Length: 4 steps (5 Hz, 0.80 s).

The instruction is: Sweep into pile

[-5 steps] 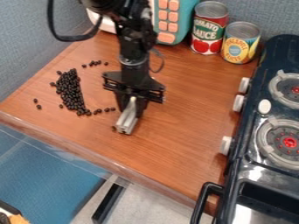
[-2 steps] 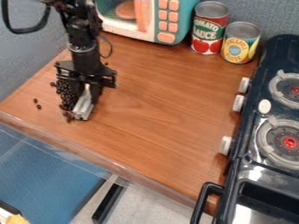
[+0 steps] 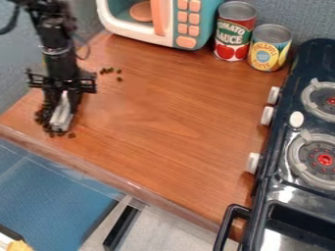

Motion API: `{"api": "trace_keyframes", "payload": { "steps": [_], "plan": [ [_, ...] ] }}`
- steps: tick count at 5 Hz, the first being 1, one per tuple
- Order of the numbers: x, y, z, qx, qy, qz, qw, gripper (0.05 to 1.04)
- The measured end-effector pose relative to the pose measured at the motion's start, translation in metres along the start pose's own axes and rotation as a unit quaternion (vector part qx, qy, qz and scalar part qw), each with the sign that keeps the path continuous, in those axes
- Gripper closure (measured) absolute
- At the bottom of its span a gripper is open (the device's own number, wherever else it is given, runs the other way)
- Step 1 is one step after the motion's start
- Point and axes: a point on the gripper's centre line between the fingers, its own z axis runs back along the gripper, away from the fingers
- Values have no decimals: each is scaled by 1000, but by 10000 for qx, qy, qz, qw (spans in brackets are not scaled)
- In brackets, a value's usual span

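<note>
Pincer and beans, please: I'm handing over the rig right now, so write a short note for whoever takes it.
Pincer: low over the picture's left side of the counter, closed on a pale grey piece.
Beans: a dark bunch lies against the piece, partly hidden by it and the arm.
Done: most visible beans are bunched.
Left: gather the few strays farther back, and probably the one near the piece's lower end.

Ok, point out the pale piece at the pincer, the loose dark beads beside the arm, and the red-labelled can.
Pale piece [image 3: 62, 116]: camera view, middle of its length.
Dark beads [image 3: 109, 70]: camera view, on one bead of the group.
Red-labelled can [image 3: 234, 37]: camera view, front of its label.
</note>
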Motion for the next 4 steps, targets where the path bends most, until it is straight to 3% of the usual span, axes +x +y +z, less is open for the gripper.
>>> {"api": "trace_keyframes", "payload": {
  "steps": [1, 2, 3, 4],
  "plan": [
    [-2, -3, 2, -108, 109, 77, 9999, 716],
    [-5, -17, 8, -388, 274, 91, 9988, 715],
    [0, -44, 37, -736, 194, 127, 9970, 716],
    [-1, -73, 51, -947, 357, 109, 9948, 716]
  ]
}}
